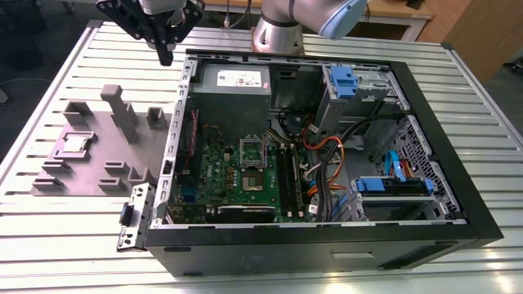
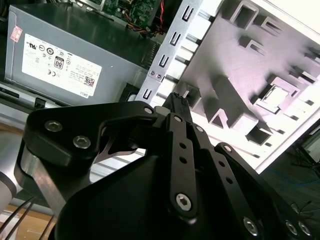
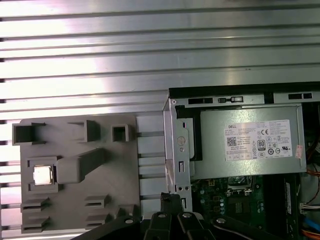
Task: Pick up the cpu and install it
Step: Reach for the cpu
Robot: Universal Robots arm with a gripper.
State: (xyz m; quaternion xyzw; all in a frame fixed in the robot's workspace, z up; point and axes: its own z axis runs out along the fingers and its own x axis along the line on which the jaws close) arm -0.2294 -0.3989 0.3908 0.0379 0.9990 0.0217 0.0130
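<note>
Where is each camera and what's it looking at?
Exterior view: off the arm, looking down at the black computer case, grey plastic tray and black gripper.
First wrist view: on the wrist, facing down past the gripper at the small silvery square cpu.
Second wrist view: behind the gripper, looking along it.
All share gripper and cpu.

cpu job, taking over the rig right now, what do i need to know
Gripper: fingers shut, holding nothing, above the slatted table beside the computer case.
Cpu: in a recess of the grey fixture tray, on the exterior view's left of the case.
Done: nothing yet; cpu not picked.
Left: pick and install on the green motherboard.
</note>
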